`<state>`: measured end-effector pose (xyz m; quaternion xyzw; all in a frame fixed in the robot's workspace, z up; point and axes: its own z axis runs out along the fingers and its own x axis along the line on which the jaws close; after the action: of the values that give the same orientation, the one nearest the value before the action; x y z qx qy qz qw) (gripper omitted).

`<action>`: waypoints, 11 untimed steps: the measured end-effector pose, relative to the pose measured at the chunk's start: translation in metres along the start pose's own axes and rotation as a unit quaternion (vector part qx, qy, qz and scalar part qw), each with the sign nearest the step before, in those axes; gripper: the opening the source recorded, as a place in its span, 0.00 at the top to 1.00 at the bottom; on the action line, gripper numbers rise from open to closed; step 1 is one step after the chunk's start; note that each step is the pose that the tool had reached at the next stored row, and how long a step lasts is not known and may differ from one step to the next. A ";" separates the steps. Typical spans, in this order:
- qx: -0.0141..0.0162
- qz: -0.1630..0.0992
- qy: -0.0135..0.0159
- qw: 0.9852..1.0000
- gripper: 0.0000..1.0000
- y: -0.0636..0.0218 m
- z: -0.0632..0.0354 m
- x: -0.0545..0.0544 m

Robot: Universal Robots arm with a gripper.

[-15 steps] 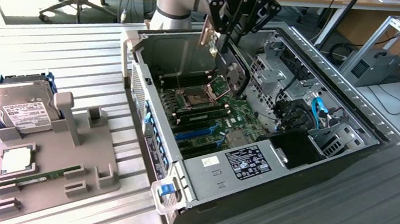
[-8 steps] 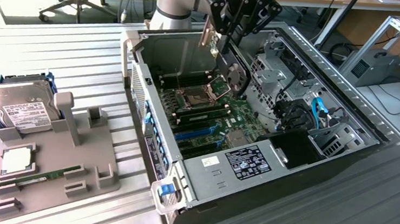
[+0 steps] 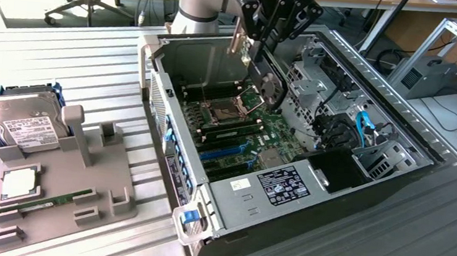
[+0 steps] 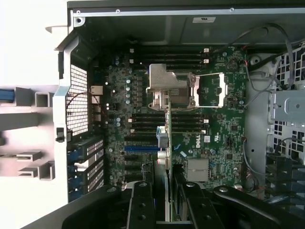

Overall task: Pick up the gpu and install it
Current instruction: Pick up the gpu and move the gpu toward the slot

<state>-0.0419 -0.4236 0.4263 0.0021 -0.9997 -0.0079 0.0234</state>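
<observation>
Over the motherboard, the end effector seemingly grips the gpu edge-on.

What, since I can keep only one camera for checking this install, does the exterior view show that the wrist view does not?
Exterior view adds: the hard drive and memory stick on the grey tray beside the case, and the gpu seen from its black fan side, hanging from the claw over the motherboard.
Wrist view adds: a straight-down look along the gpu's thin edge above the slots, and a white label on the case wall.
Shared: the claw closed on the gpu, the open case, the motherboard.
</observation>
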 end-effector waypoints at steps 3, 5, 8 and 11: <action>0.000 0.000 0.000 1.000 0.73 0.0000 0.0006 -0.001; 0.000 0.000 0.000 1.000 0.73 0.0000 0.0011 -0.002; 0.000 0.000 0.000 1.000 0.73 0.0000 0.0017 -0.004; 0.000 0.000 0.000 1.000 0.73 -0.0001 0.0023 -0.006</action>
<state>-0.0365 -0.4236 0.4237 0.0021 -0.9997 -0.0079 0.0234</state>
